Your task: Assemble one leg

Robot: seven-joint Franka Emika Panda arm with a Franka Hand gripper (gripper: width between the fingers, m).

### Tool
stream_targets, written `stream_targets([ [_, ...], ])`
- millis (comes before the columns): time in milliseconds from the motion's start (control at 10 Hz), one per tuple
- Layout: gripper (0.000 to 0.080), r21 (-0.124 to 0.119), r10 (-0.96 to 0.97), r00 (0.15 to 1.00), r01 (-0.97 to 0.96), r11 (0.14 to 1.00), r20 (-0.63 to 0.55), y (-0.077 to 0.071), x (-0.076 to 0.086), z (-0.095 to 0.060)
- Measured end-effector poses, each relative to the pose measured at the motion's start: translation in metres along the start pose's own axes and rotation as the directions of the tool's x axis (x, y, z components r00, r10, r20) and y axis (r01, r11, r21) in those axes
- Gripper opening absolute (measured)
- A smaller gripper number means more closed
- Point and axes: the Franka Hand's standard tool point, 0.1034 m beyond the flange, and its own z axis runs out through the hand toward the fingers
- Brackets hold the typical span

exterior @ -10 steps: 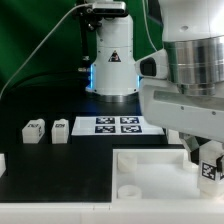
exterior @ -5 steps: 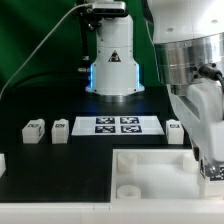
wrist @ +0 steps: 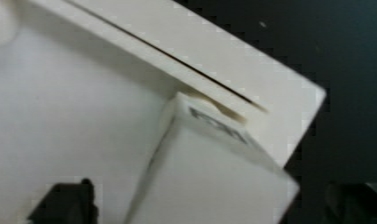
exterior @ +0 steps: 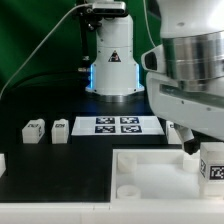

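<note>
My gripper (exterior: 206, 152) is open above a leg (exterior: 212, 168), a small white block with a black-and-white tag, which rests at the right end of the large white tray (exterior: 150, 168). In the wrist view the leg (wrist: 211, 170) stands between my dark fingers (wrist: 64, 202), right at the tray's corner (wrist: 149, 70). Two more legs (exterior: 33, 130) (exterior: 60, 130) lie on the black table at the exterior view's left.
The marker board (exterior: 118, 125) lies in the middle, in front of the robot base (exterior: 112, 60). A further small white block (exterior: 173, 127) shows partly behind my arm. A white part's end (exterior: 3, 162) shows at the left edge.
My wrist has turned and the arm's body has swung across the exterior view's right. My gripper has opened, and the leg now rests at the tray's right corner, almost in the same place.
</note>
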Motion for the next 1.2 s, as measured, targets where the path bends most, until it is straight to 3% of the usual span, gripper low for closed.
stream_targets([
  [200, 0.0648, 0.0, -0.164, 0.986, 0.164, 0.986, -0.007, 0.0014, 0.0029, 0.0011],
  [300, 0.0649, -0.017, -0.32, 0.947, 0.32, 0.947, -0.014, 0.0023, 0.0028, 0.0018],
  [500, 0.0649, -0.066, -0.662, 0.749, 0.66, 0.748, -0.006, 0.0008, -0.0018, 0.0034],
  [700, 0.0649, -0.074, -0.841, 0.541, 0.838, 0.54, -0.01, -0.0033, 0.0001, 0.0018],
  [800, 0.0649, -0.071, -0.804, 0.594, 0.802, 0.593, -0.015, -0.0028, 0.0001, 0.0024],
  [900, 0.0528, -0.072, -0.808, 0.59, 0.805, 0.589, -0.014, -0.0025, 0.0004, 0.0026],
  [1000, 0.0528, -0.071, -0.804, 0.595, 0.801, 0.594, -0.014, -0.0025, 0.0005, 0.0027],
  [1100, 0.0352, -0.067, -0.733, 0.68, 0.73, 0.68, -0.022, -0.0028, -0.0002, 0.0029],
  [1200, 0.0352, -0.065, -0.648, 0.762, 0.645, 0.761, -0.029, -0.0024, -0.0001, 0.0032],
])
